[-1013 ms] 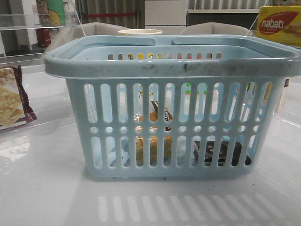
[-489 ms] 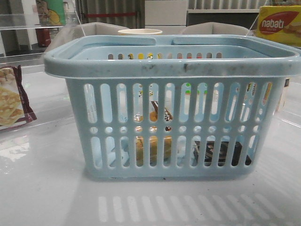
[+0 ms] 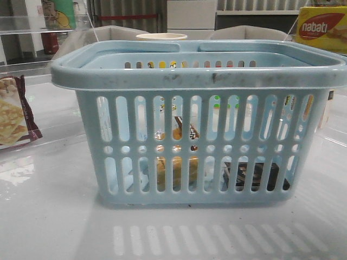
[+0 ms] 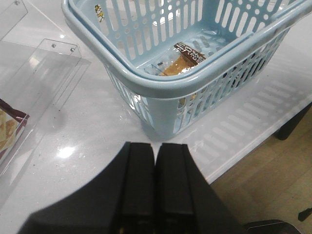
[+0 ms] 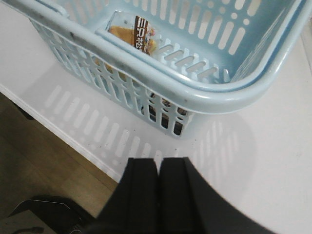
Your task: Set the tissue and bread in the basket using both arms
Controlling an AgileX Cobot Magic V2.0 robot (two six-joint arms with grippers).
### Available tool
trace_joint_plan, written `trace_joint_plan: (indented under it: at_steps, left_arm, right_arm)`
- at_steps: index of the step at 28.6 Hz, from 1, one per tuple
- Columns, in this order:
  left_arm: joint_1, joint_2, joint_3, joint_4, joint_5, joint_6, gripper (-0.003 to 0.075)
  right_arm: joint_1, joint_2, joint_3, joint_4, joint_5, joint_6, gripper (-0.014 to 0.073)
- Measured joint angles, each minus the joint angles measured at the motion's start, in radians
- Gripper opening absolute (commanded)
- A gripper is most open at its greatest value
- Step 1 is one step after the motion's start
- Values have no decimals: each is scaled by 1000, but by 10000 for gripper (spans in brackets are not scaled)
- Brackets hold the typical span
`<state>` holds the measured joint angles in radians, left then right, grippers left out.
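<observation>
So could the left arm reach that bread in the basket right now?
Probably yes. The bread lies uncovered in the open-topped basket, nothing above it. The left gripper is outside the rim, shut and empty, so it must open first.

**Bright overhead light, glossy glare, soft edges**

Light falls from above me, even and bright. The glossy white table top (image 3: 49, 216) mirrors the large light blue slotted plastic basket (image 3: 198, 78) as pale bars just in front of it, with a soft grey shadow under its base. In my left wrist view a small hot glare spot sits beside the basket. My own black fingers (image 4: 139, 190) are dark, blurred and featureless up close. Shelving behind the basket is soft and slightly overexposed.
</observation>
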<state>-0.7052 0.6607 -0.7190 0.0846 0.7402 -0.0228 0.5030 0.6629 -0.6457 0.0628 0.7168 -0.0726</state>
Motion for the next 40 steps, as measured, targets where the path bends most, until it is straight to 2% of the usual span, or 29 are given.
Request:
trace_joint_plan:
  at_steps: [7, 11, 17, 23, 31, 40]
  left_arm:
    - [20, -28, 14, -2, -2, 0, 90]
    - [153, -117, 65, -4, -58, 0, 91]
    - [410, -305, 289, -8, -348, 0, 91]
    - [544, -433, 451, -45, -482, 0, 91]
    - [639, -585, 610, -72, -557, 0, 91]
    - [646, -667, 727, -74, -627, 0, 91]
  right_arm:
    - [0, 0, 0, 0, 0, 0, 57]
    - [0, 0, 0, 0, 0, 0, 57]
    - [0, 0, 0, 0, 0, 0, 57]
    - [0, 0, 0, 0, 0, 0, 57]
    - [0, 0, 0, 0, 0, 0, 57]
    - [0, 0, 0, 0, 0, 0, 57]
